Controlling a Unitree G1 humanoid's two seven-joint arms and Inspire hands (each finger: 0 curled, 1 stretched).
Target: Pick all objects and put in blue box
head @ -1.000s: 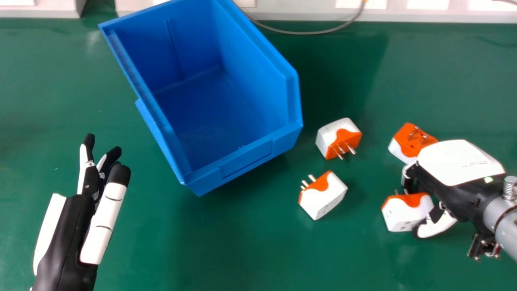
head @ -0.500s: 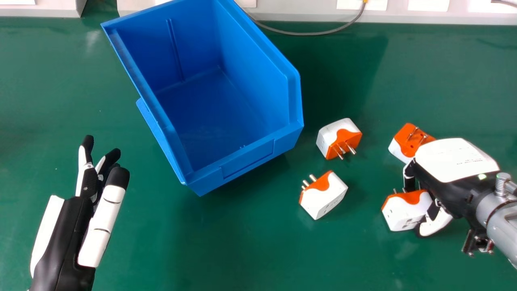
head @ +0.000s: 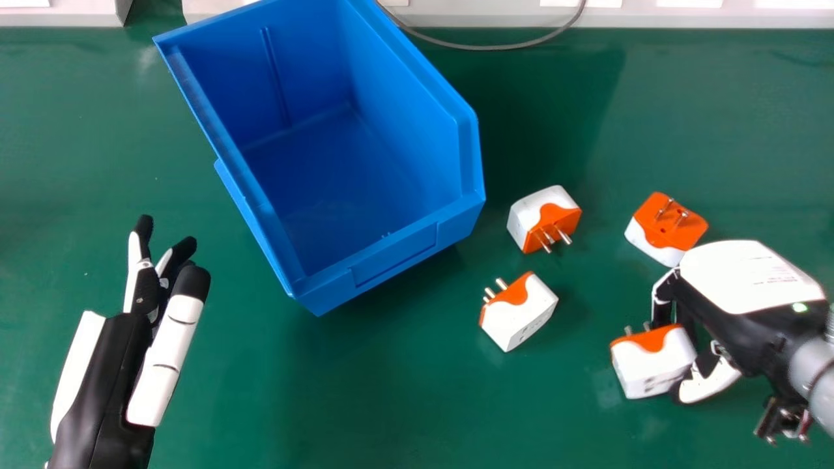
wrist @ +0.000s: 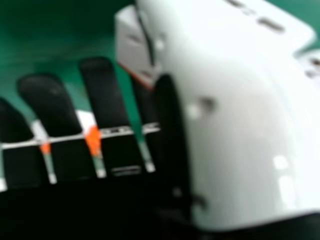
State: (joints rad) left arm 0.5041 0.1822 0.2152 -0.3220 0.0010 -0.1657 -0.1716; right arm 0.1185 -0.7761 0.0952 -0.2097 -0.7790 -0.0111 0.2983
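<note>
The right hand (head: 749,280) has its grip drawn in narrow around the held adapter (head: 651,365), nearest the robot on the right side of the green table (head: 365,397), its prongs pointing away from the robot. Whether that piece touches the tabletop cannot be told.

Just beyond the hand lies the far right adapter (head: 668,225), prongs up. Left of these are two more white-and-orange pieces: the far middle adapter (head: 531,212), near the box's right corner, and the near middle adapter (head: 521,316).

The blue box (head: 394,257) stands left of all four. The left hand (head: 104,384), at the near left, is wide, its fingers extended.
</note>
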